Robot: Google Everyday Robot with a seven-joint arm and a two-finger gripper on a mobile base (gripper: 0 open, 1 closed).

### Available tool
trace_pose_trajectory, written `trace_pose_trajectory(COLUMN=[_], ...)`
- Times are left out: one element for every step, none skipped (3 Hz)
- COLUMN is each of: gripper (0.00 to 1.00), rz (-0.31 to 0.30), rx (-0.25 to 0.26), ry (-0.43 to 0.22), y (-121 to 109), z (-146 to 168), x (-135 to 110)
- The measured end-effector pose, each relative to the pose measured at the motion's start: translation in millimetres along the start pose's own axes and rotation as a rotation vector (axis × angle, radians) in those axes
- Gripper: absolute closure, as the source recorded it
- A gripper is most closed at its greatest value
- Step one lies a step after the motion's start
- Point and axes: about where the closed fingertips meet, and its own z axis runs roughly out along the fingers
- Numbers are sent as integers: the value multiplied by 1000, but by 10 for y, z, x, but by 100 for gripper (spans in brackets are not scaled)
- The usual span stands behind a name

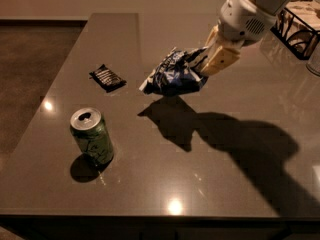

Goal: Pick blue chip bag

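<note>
The blue chip bag (176,73) is crumpled shiny dark-blue foil with white print. It hangs in the air above the dark table (150,184), with its shadow on the table below. My gripper (210,59) comes in from the upper right on a white arm and is shut on the bag's right end. Its tan fingers (222,59) pinch the foil.
A green can (92,135) stands upright at the front left. A small flat black wrapper with white stripes (107,78) lies at the left, behind the can. A dark wire basket (299,26) stands at the far right edge.
</note>
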Motion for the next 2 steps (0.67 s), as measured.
trace_pose_trajectory(gripper=[100, 100], rz=[-26, -31], rx=[6, 44], ry=[-77, -96], y=[-123, -211], z=[-241, -289], x=[-33, -105])
